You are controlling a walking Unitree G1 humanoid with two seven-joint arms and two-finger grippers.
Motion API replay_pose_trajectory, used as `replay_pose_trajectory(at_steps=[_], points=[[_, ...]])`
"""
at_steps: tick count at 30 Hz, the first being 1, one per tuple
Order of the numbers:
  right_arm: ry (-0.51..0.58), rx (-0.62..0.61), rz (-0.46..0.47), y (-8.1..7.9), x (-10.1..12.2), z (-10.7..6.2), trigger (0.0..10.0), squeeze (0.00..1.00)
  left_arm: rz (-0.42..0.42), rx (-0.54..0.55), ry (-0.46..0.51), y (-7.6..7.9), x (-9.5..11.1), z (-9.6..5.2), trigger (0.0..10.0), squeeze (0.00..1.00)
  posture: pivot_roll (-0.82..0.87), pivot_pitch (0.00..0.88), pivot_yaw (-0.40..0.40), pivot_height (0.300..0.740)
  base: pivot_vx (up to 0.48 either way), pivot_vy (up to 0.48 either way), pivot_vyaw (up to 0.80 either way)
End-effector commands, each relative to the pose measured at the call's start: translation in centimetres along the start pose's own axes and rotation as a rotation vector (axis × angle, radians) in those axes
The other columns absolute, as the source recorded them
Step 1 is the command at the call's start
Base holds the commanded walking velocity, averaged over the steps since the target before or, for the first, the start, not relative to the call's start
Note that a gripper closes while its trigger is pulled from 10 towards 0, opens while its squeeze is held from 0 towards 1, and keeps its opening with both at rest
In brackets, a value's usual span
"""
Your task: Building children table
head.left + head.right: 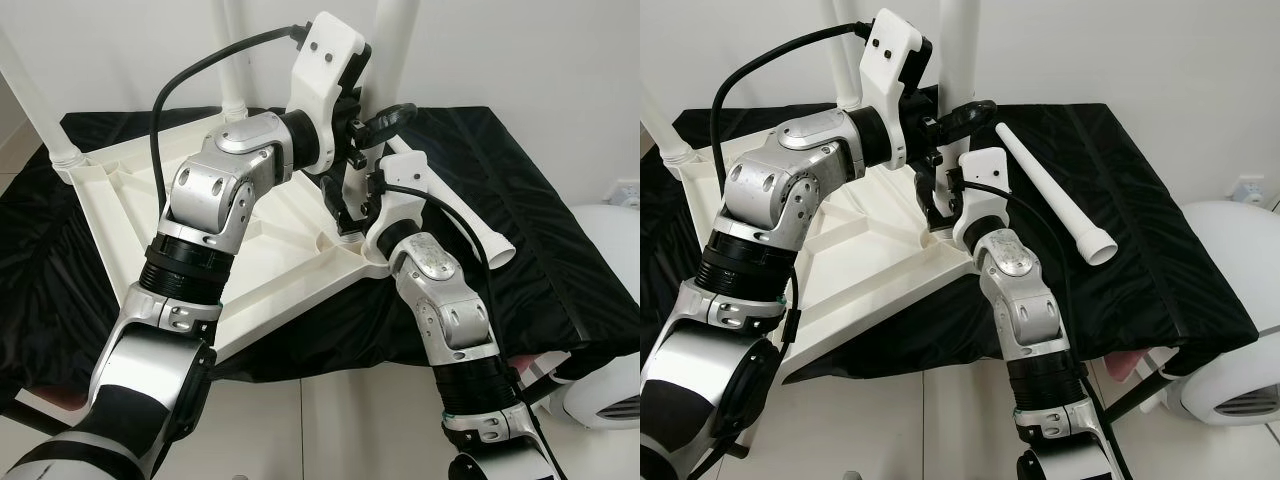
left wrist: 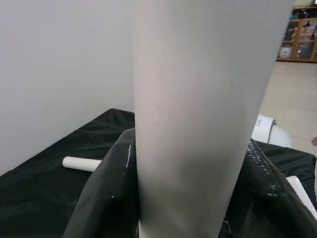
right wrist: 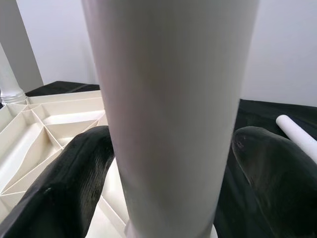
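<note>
black cloth [image 1: 1160, 250] covers the work surface before a white wall; on it lies the upturned white tabletop [image 1: 260, 250], ribbed underside up. at its corner nearest the loose leg [image 1: 1050, 195] stands an upright table leg [image 1: 395, 50]. left gripper [image 1: 352, 120] pinches this leg higher up; right gripper's open fingers are around it near the tabletop.

Scene evenly and brightly lit in both eye views; soft diffuse light, no hard shadows. White wall [image 1: 520, 50] nearly washed out. Specular highlights seen on silver arm shells [image 1: 215, 195]. Black cloth [image 1: 1140, 240] rendered dark, folds faintly visible. Eye views sharp, no motion blur. In wrist views, close white leg [image 2: 198, 114] rendered soft, out of focus; black fingers [image 3: 74, 183] blurred at edges.
</note>
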State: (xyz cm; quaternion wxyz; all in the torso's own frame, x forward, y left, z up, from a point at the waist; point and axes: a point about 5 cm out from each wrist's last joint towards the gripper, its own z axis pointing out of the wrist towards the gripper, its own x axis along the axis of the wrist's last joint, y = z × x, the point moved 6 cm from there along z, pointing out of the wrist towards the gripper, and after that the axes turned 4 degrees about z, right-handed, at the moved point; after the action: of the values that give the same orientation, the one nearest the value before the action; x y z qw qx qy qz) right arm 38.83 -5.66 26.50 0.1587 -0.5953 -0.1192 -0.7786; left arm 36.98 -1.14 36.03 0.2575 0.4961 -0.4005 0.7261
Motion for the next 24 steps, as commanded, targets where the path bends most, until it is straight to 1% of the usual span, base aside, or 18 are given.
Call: replay_pose_trajectory(at_steps=[1,2,4,6,7,12,14,15,16,17,22,23,24], points=[[0.029,0.022,-0.011,-0.55,0.84,0.14,7.6,0.0,0.009,0.064,0.011,-0.7,0.33,0.11,10.0,0.0,-0.06,0.073,0.012,0.74,0.0,0.0,0.0],[0.028,0.022,-0.01,-0.54,0.84,0.15,4.7,0.0,0.009,0.063,0.012,-0.69,0.34,0.12,10.0,0.0,-0.06,0.073,0.012,0.74,0.0,0.0,0.0],[0.027,0.022,-0.011,-0.54,0.81,0.16,4.4,0.0,0.008,0.063,0.013,-0.67,0.35,0.14,10.0,0.0,-0.06,0.073,0.012,0.74,0.0,0.0,0.0],[0.028,0.023,-0.017,-0.53,0.82,0.15,4.5,0.0,0.005,0.062,0.014,-0.64,0.37,0.15,10.0,0.0,-0.06,0.074,0.012,0.74,0.0,0.0,0.0],[0.029,0.028,-0.02,-0.59,0.84,0.14,4.0,0.0,0.005,0.059,0.014,-0.59,0.37,0.17,10.0,0.0,-0.06,0.074,0.013,0.74,0.0,0.0,0.0],[0.028,0.028,-0.021,-0.58,0.82,0.16,3.8,0.0,0.006,0.059,0.014,-0.58,0.38,0.18,10.0,0.0,-0.06,0.073,0.014,0.74,0.0,0.0,0.0],[0.028,0.03,-0.026,-0.61,0.82,0.16,6.3,0.0,0.006,0.057,0.014,-0.54,0.39,0.19,10.0,0.0,-0.06,0.075,0.016,0.74,0.0,0.0,0.0],[0.028,0.03,-0.026,-0.61,0.82,0.16,6.3,0.0,0.006,0.057,0.014,-0.54,0.39,0.19,10.0,0.0,-0.06,0.075,0.016,0.74,0.0,0.0,0.0],[0.028,0.031,-0.028,-0.62,0.81,0.17,7.6,0.0,0.006,0.056,0.014,-0.51,0.39,0.2,10.0,0.0,-0.06,0.075,0.015,0.74,0.0,0.0,0.0],[0.028,0.032,-0.033,-0.63,0.81,0.17,10.0,0.0,0.006,0.055,0.014,-0.48,0.38,0.2,10.0,0.0,-0.06,0.075,0.016,0.74,0.0,0.0,0.0],[0.03,0.034,-0.051,-0.64,0.8,0.15,10.0,0.0,0.004,0.049,0.013,-0.31,0.32,0.22,10.0,0.0,-0.06,0.071,0.018,0.74,0.0,0.0,0.0],[0.033,0.045,-0.051,-0.79,0.82,0.12,3.3,0.0,0.009,0.045,0.009,-0.16,0.22,0.26,10.0,0.0,-0.06,0.068,0.018,0.74,0.0,0.0,0.0],[0.033,0.045,-0.051,-0.79,0.82,0.12,3.3,0.0,0.009,0.045,0.009,-0.16,0.22,0.26,10.0,0.0,-0.06,0.068,0.018,0.74,0.0,0.0,0.0]])
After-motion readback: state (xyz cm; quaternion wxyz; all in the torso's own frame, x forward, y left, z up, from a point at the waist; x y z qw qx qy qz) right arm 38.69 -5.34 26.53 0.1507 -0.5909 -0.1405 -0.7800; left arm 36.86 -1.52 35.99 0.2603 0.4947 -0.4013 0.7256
